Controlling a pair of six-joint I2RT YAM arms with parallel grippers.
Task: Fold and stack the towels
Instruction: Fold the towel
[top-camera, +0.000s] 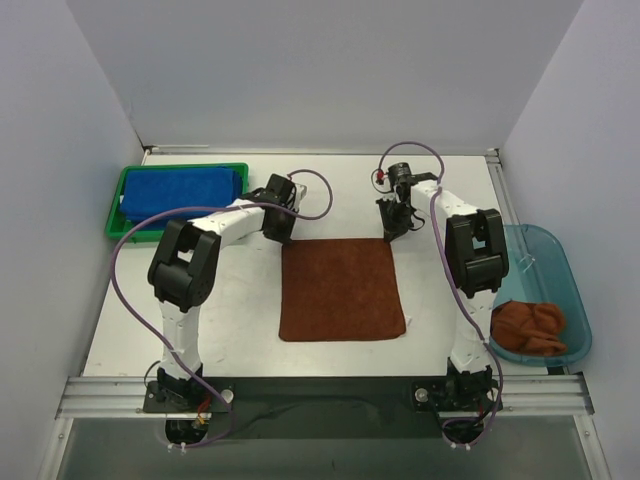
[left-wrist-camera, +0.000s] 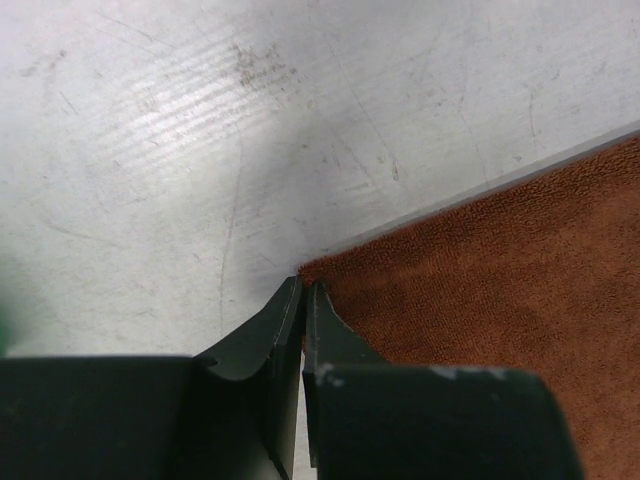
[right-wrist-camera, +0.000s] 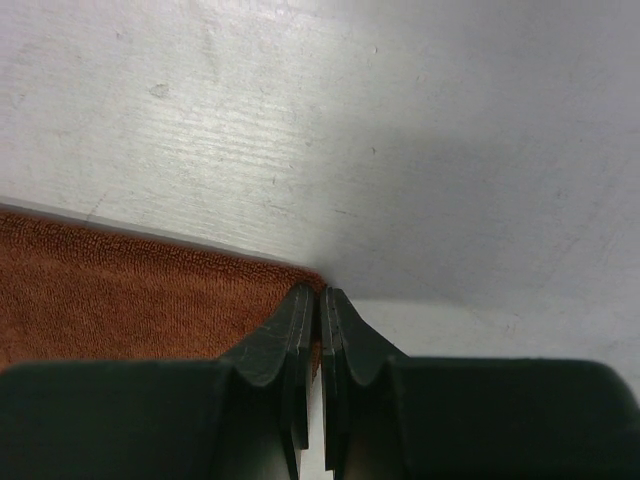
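A rust-brown towel (top-camera: 340, 290) lies spread flat on the table between the two arms. My left gripper (top-camera: 281, 233) is at its far left corner. In the left wrist view that gripper (left-wrist-camera: 304, 285) is shut, with the towel's corner (left-wrist-camera: 480, 270) pinched at the tips. My right gripper (top-camera: 392, 228) is at the far right corner. In the right wrist view it (right-wrist-camera: 320, 294) is shut on the towel (right-wrist-camera: 120, 290), with cloth showing between the pads. Folded royal blue towels (top-camera: 180, 192) lie stacked at the far left.
The blue towels sit in a green tray (top-camera: 113, 222) at the table's far left. A translucent teal bin (top-camera: 560, 262) at the right edge holds a crumpled rust-brown cloth (top-camera: 528, 328). White walls close in the back and both sides.
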